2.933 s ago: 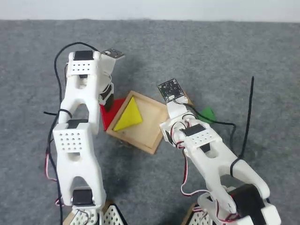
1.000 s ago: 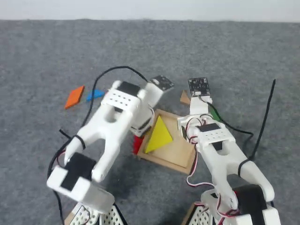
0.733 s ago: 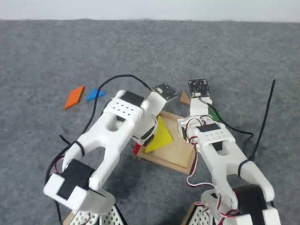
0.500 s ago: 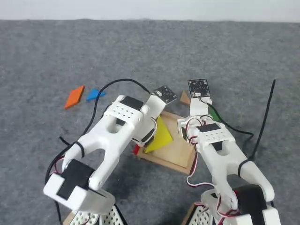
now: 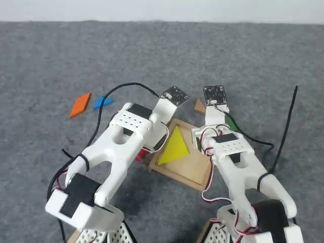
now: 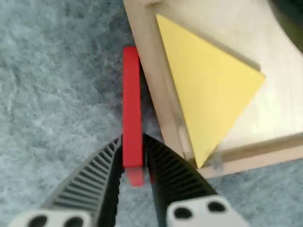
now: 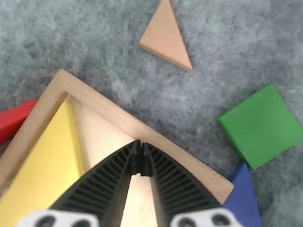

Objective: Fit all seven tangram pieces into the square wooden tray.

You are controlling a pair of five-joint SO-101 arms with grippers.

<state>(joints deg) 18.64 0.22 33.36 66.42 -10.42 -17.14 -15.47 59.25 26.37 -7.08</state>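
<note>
The square wooden tray (image 5: 196,163) lies between the two arms, with a large yellow triangle (image 5: 173,147) flat inside it. My left gripper (image 6: 135,166) is shut on a red piece (image 6: 131,113), held on edge just outside the tray's wall (image 6: 150,80); the yellow triangle (image 6: 208,90) lies beyond that wall. A bit of the red piece (image 5: 138,156) peeks out under the left arm. My right gripper (image 7: 139,147) is shut with its tips at the tray's far rim (image 7: 97,103), holding nothing.
A tan triangle (image 7: 165,35), a green square (image 7: 261,124) and a blue triangle (image 7: 244,198) lie on the grey mat beyond the tray. An orange parallelogram (image 5: 80,104) and a small blue triangle (image 5: 103,102) lie far to the left.
The left arm has moved a little to the right and closed on the red piece. The tray has slid toward the right arm. In the last second the red piece shifted slightly left.
</note>
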